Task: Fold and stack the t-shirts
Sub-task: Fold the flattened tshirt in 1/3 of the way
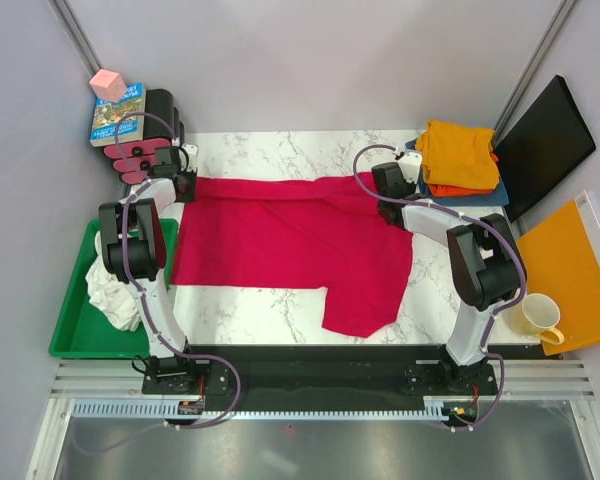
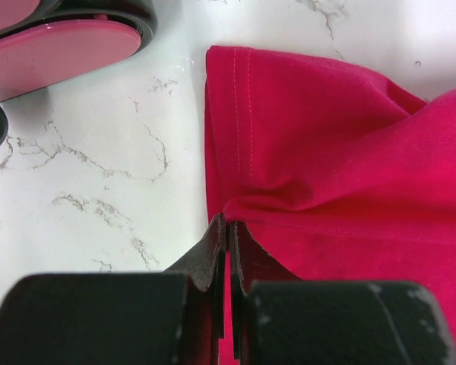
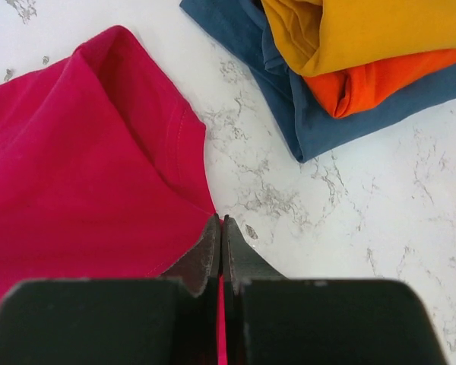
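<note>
Task item: the crimson t-shirt [image 1: 280,240] lay spread flat across the middle of the marble table [image 1: 270,310]. It ran from the far-left corner area to right of centre. One portion reached down toward the near edge at right of centre. The cloth showed creases and shallow folds, most of them toward its far-right end. A double-stitched hem was visible in the left wrist view.

Left gripper [image 2: 226,228]: jaws were pressed together on the shirt's left edge, just below the hem, with cloth bunched at the pinch.

Right gripper [image 3: 221,226]: jaws were likewise clamped on the edge of the crimson cloth at its far-right end. A red sliver showed between them. The part held there appeared to be a sleeve or shoulder, though the close view did not settle which.

Surroundings:
- Just beyond the right gripper sat a folded stack, apart from the crimson shirt: a yellow-orange t-shirt [image 3: 380,30] on top, an orange t-shirt [image 3: 387,80] under it, and a blue t-shirt [image 3: 327,129] at the bottom.
- A crumpled white t-shirt [image 1: 110,285] lay in a green tray [image 1: 75,330] off the table's left side, partly hidden by the left arm.
- Pink-and-black cases [image 1: 145,150] stood close by the left gripper at the far-left corner.
- An orange board [image 1: 570,270] and a cream mug [image 1: 535,315] lay to the right, well clear of the shirt.
</note>
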Tool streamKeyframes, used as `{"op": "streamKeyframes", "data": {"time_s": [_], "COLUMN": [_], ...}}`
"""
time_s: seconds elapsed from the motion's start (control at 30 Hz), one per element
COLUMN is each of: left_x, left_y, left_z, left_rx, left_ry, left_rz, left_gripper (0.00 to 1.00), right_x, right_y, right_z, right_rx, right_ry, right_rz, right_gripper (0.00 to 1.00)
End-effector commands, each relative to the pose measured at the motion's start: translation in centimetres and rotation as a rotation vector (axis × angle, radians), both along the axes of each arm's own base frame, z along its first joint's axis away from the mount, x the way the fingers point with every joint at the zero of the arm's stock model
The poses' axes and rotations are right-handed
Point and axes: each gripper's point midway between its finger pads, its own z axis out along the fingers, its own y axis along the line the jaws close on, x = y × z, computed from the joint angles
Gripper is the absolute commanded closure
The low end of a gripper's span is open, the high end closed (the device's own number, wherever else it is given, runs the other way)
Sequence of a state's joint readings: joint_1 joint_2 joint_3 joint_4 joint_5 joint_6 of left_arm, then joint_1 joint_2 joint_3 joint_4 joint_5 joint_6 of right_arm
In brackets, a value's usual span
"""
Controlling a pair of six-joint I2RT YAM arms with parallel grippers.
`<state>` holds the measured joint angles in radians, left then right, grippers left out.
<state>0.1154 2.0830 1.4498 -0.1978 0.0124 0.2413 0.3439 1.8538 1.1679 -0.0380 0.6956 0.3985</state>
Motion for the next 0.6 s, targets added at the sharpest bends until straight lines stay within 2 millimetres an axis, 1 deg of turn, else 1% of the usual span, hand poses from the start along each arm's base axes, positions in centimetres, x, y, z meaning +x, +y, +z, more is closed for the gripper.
{"op": "streamKeyframes", "data": {"time_s": [0.0, 0.1, 0.17, 0.2, 0.3, 0.33, 0.4, 0.53, 0.57], "left_x": [0.3, 0.3, 0.3, 0.2, 0.0, -0.1, -0.4, -0.7, -0.8], "left_y": [0.2, 0.4, 0.5, 0.8, 1.4, 1.6, 1.9, 2.0, 1.9], "left_z": [1.8, 1.7, 1.4, 1.4, 0.7, 0.2, -0.3, -1.0, -1.0], "left_rx": [0.031, 0.04, 0.042, 0.063, 0.088, 0.1, 0.113, 0.12, 0.119], "left_ry": [-0.027, -0.018, -0.011, -0.007, 0.019, 0.034, 0.056, 0.079, 0.08], "left_rz": [-0.031, -0.026, -0.029, -0.015, -0.01, -0.006, -0.002, -0.005, -0.008], "left_gripper": [0.98, 0.98, 0.98, 0.98, 0.98, 0.98, 0.98, 0.98, 0.95], "right_x": [-0.2, -0.3, -0.4, -0.5, -0.7, -0.7, -1.0, -1.6, -1.7], "right_y": [0.0, -0.2, -0.3, -0.4, -0.4, -0.4, -0.4, -0.8, -0.8], "right_z": [1.0, 0.6, 0.7, 0.7, 0.7, 0.6, 0.0, -0.6, -0.6], "right_rx": [0.021, 0.008, 0.007, 0.005, 0.004, 0.003, -0.002, -0.01, -0.012], "right_ry": [-0.013, 0.007, 0.007, 0.008, 0.018, 0.023, 0.043, 0.07, 0.074], "right_rz": [-0.019, -0.027, -0.035, -0.04, -0.029, -0.03, -0.03, -0.048, -0.049], "right_gripper": [1.0, 1.0, 1.0, 1.0, 1.0, 1.0, 1.0, 1.0, 1.0]}}
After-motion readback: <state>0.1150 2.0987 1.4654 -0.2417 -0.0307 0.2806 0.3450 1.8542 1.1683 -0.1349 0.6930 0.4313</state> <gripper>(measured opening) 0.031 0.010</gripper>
